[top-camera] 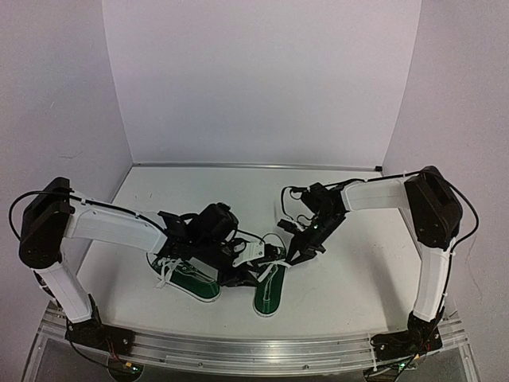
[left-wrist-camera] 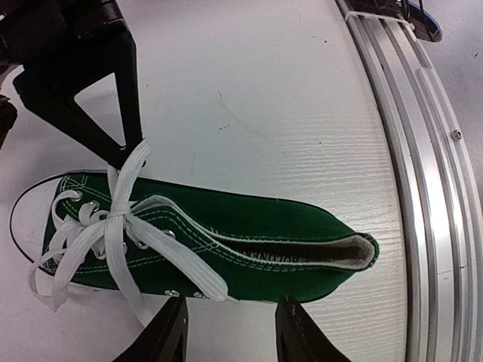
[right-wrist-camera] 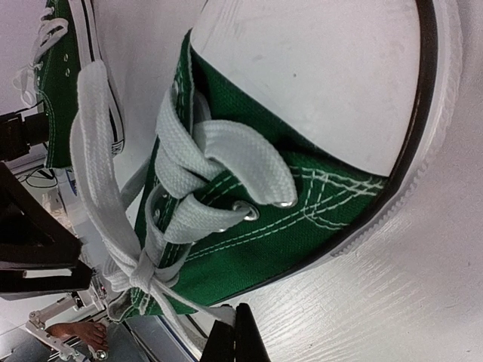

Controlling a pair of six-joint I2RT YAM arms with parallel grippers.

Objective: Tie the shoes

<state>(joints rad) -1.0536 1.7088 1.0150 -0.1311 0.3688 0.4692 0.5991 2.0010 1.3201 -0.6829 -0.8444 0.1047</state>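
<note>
Hovering low beside the nearer flank of the right-hand shoe (left-wrist-camera: 249, 230), the left gripper (left-wrist-camera: 232, 320) has its fingers parted with bare table (left-wrist-camera: 264, 90) between them; nothing is held. The shoe's long axis runs straight across its view, parallel to the line between the two fingertips. The toe is to the left and the heel opening to the right, toward the metal rail (left-wrist-camera: 423, 188).

The laces lie beyond the fingers and mostly off to the left, over the forefoot. One loose end trails down just beside the left finger.

The right gripper (left-wrist-camera: 128, 151) is clamped tight beside the lacing. A lace (left-wrist-camera: 124, 188) rises from the crossing (left-wrist-camera: 113, 220) straight to its tips, so it looks pinched there, lifted and fairly taut.

The crossing reads as a first knot. No bow is evident, though I cannot be sure.

The other shoe (top-camera: 191, 280) sits to the left under the left arm, apart from both grippers, its laces loose.

Judgement: the left gripper is nearer the free strands. To reach the loose end lying between the lines of its fingers it can go straight ahead.
</note>
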